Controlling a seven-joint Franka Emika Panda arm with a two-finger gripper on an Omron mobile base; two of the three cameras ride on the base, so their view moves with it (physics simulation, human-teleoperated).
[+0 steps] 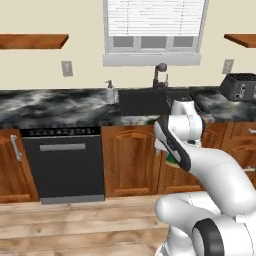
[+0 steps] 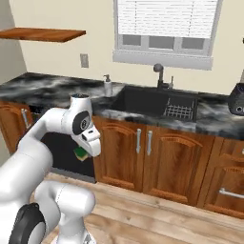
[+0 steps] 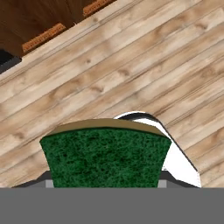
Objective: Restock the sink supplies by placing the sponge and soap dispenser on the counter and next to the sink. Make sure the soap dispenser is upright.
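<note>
**Gripper carrying the sponge, counter not yet reached**

Gripper (image 2: 82, 153) of mine is clamped on the flat rectangular green-topped, yellow-backed sponge (image 3: 105, 156), which sits low in the centre of the hand view between my fingertips. Below it lies light wooden plank floor (image 3: 131, 65), so I judge I am holding it in the air in front of the brown wooden cabinets (image 2: 143, 152), well short of the glossy black-and-grey marbled stone counter (image 1: 55, 107).

The pale cylindrical soap dispenser with its dark pump nozzle (image 2: 108, 86) already stands upright on that counter, just beside the left rim of the matte black rectangular sink (image 2: 143, 102). So the dispenser half looks done, and I am on the sponge half, in the carry.

Next I need to lift the sponge above the counter edge, reach forward to bare stone near the basin, and set it down flat without knocking the dispenser or dropping it in the sink.

The hand view gives me the grip and the sponge's green face. The base views give what it lacks: in the right one the sponge is a small green-and-yellow patch left of centre under my wrist, with the counter higher up. The left base view also shows the sponge (image 1: 173, 160) as a green sliver at centre right, and a black toaster (image 1: 239, 86) at the upper right.
</note>
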